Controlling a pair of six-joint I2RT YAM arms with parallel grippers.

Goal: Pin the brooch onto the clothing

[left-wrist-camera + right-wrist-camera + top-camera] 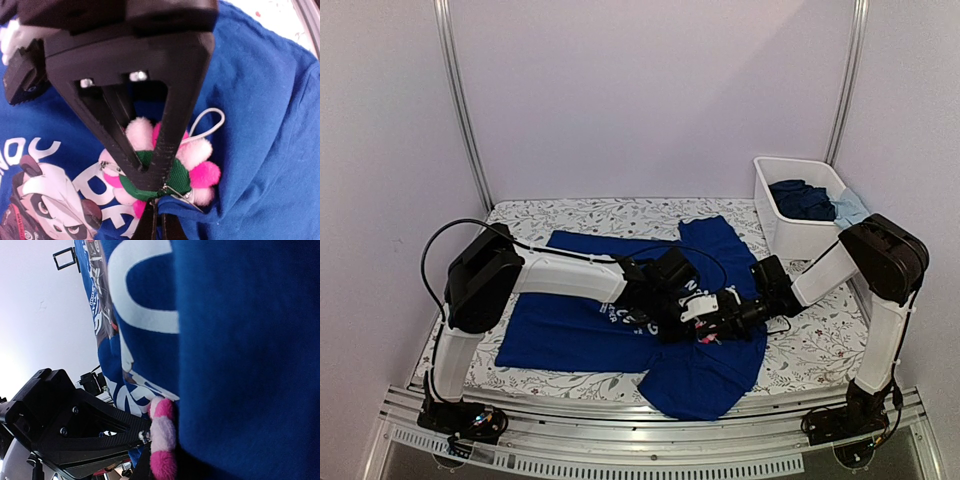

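1. Blue shirt (565, 335) lies spread out in the top view, and both arms reach to one spot just right of the panda print (630, 315). The pink brooch (706, 338) sits there between the left gripper (688, 318), which comes in across the print, and the right gripper (722, 318), which comes from the side away from the print.
2. In the left wrist view, the right gripper is clamped on the brooch's green centre, fingers running straight down onto it. The metal pin (176, 193) juts from the brooch's edge away from the print and touches a raised fold of shirt. Two dark fingers rise beneath the pin, pressed together. They look like the left gripper's, and I cannot tell what they nip, if anything.
3. In the right wrist view, shirt fills the frame close up. The brooch peeps out below the print, beside the left gripper.
4. As I judge it, the coming move turns on pin and fold. The right arm carries the brooch, so it must drive the pin away from the print, into the fold.
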